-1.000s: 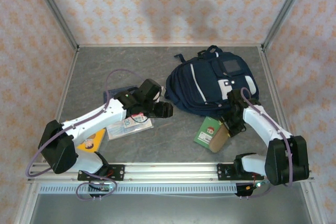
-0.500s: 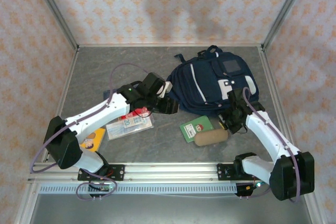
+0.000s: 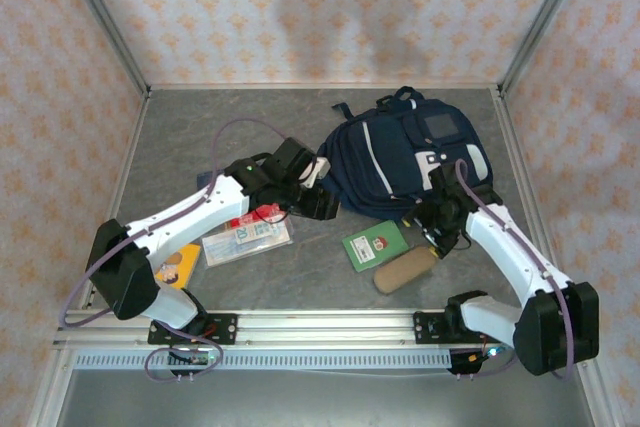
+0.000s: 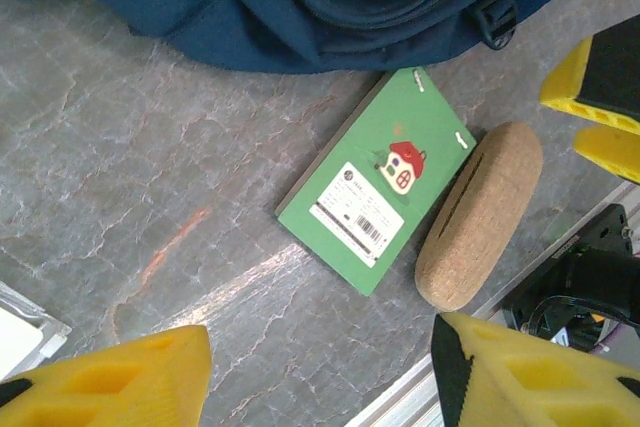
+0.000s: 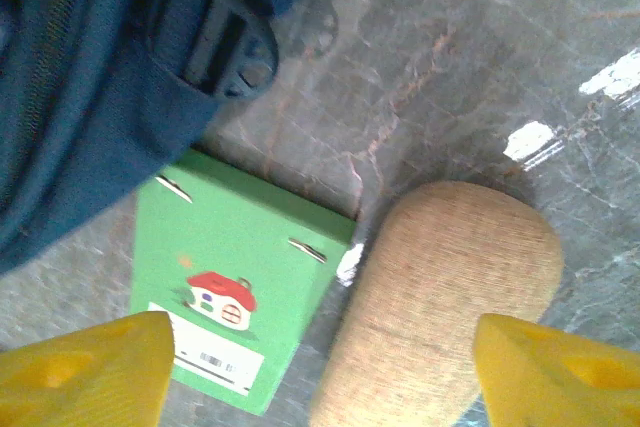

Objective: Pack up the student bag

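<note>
- Top external view: the student bag [image 3: 400, 162] lies flat at the far right of the table [image 3: 180, 137], front pockets up. Whether its main zip is open cannot be read here.
- The left gripper [image 3: 320, 204] sits just beside the bag's left edge. The right gripper [image 3: 438, 237] is at the bag's near right corner.
- A green notebook [image 3: 375, 245] and a cork pouch [image 3: 405, 269] lie just near of the bag, probably staged for loading. A clear folder [image 3: 248, 235] lies to the left, under the left arm.
- Left wrist view: the yellow fingers [image 4: 110, 377] are spread wide with nothing between them. The camera looks across bare table to the notebook, with the pouch just beside it and the bag beyond.
- Right wrist view: the fingers [image 5: 85, 372] are likewise spread and empty, hanging over notebook and pouch. This posture suits picking either item.
- Surface and room: the tabletop is grey and marbled, with glare patches. Peach patterned walls [image 3: 330, 17] enclose three sides.
</note>
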`<move>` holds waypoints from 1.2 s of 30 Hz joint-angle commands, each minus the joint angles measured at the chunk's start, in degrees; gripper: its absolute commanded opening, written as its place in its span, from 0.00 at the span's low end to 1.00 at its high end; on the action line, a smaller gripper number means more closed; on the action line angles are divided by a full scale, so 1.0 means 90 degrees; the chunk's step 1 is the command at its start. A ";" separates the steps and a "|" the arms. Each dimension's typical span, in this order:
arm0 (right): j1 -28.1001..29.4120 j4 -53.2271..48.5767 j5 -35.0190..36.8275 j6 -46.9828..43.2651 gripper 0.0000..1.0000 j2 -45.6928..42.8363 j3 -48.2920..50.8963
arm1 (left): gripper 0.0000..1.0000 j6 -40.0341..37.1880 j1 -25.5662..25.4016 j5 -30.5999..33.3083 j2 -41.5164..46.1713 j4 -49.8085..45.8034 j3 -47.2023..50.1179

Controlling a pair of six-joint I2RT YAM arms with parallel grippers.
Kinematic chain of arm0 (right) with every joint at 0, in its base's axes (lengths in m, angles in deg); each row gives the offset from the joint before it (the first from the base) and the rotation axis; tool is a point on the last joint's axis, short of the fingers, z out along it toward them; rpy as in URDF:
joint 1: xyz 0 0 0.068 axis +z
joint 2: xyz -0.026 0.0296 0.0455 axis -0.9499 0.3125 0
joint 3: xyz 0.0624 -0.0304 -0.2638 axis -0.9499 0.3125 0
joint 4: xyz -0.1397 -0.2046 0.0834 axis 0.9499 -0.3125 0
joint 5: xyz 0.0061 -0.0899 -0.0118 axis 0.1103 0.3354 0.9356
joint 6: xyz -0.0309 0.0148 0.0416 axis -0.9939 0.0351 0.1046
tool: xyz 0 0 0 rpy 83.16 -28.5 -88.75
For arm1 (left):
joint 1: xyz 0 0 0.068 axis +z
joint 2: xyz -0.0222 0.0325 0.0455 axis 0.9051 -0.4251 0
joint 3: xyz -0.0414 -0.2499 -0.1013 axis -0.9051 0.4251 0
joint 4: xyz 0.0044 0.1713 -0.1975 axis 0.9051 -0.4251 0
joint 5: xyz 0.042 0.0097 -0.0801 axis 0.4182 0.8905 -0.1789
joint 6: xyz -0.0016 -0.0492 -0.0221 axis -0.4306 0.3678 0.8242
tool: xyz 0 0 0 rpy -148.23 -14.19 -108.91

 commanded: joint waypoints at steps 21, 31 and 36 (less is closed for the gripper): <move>0.0147 0.1225 0.0137 0.1779 0.68 0.0127 0.1485 | 0.61 0.0169 0.0034 0.0066 0.0095 0.0062 0.0245; 0.0150 -0.0115 0.0288 0.1165 0.39 -0.1308 0.0462 | 0.62 0.0391 0.0033 -0.0289 0.0081 0.0205 -0.0093; 0.0148 0.0645 -0.0488 0.0390 0.33 -0.1237 -0.0384 | 0.64 0.0421 0.0036 -0.0961 -0.0036 0.0405 -0.0480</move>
